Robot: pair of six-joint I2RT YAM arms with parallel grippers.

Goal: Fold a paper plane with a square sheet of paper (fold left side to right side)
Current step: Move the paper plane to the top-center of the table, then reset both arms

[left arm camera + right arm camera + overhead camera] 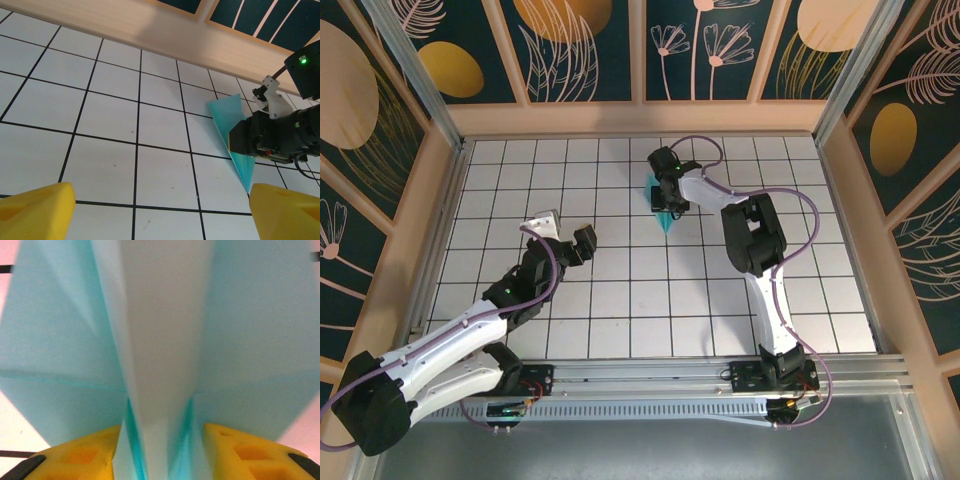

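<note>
The light-blue paper plane (666, 218) is a creased pointed dart on the tiles at the centre back, its tip toward the near side. My right gripper (670, 198) comes down on it from above. In the right wrist view the plane's (160, 340) middle ridge runs up between the two yellow fingers (240, 452), with the wings spread out to either side; the gripper (162, 452) is part open around that ridge. The left wrist view has the plane (235, 150) at the right, with the black right gripper (260, 137) part open over it. My left gripper (565, 240) stands open about two tiles to its left, nothing between its fingers (35, 210).
White grid tiles (620, 290) cover the table. A wooden rim (640, 118) and patterned walls close the back and sides. A metal rail (650, 375) with the arm bases lies along the near edge. The right arm's cable (800, 205) loops over the right side.
</note>
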